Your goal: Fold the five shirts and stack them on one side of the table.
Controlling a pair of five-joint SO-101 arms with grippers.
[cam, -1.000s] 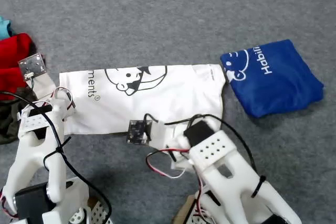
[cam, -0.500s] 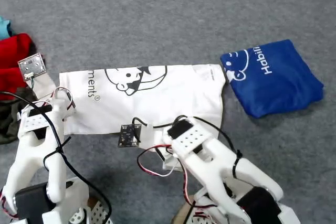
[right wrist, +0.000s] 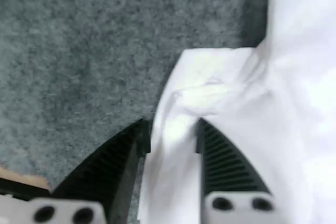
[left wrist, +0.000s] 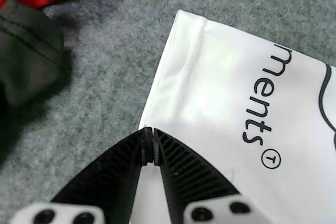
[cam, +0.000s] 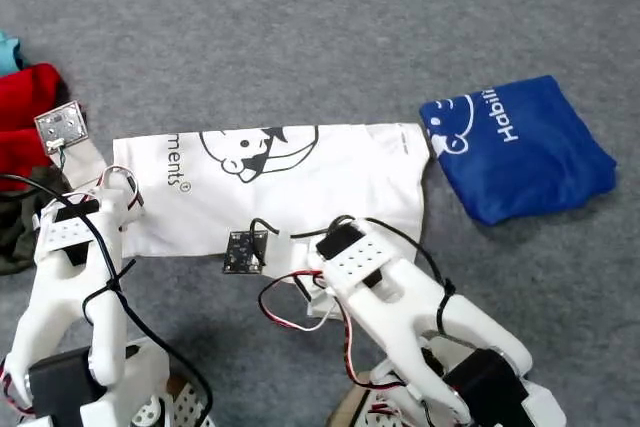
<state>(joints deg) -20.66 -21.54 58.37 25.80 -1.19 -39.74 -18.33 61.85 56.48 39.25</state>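
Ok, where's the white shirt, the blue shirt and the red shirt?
white shirt (cam: 335, 182): high view, on the plain part next to its drawing.
blue shirt (cam: 530, 152): high view, on the middle of the folded cloth.
red shirt (cam: 25, 102): high view, on the bunched part by the table's edge.

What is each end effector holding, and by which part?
Neither holds the white shirt yet: the left end effector is shut and empty at its left edge, the right end effector is closing around a bunched fold of its near edge.
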